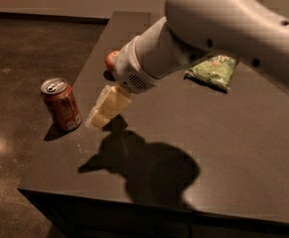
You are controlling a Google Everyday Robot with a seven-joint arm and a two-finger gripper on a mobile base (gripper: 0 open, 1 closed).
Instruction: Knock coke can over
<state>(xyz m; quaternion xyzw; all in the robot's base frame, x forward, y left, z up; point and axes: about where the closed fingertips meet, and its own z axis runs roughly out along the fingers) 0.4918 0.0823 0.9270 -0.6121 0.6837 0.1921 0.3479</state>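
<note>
Upright near the left edge of the dark counter (pixel 243 148), the coke can (pixel 61 104) stands with its silver pull-tab top facing up and a white label patch low on its side. Just right of the can, and apart from it, hangs the gripper (pixel 100 118). Its pale yellowish fingers (pixel 115 101) are wide open with nothing between them, and they slant down toward the can's lower half. The robot's white arm (pixel 208 29) reaches in from the upper right of the can. Beyond the can, further back on the counter, a red apple (pixel 110 60) shows only partly behind the arm's wrist. Well to the can's right lies a green snack bag (pixel 213 71). The arm's dark shadow (pixel 144 167) spreads over the counter, nearer the front edge than the can.
</note>
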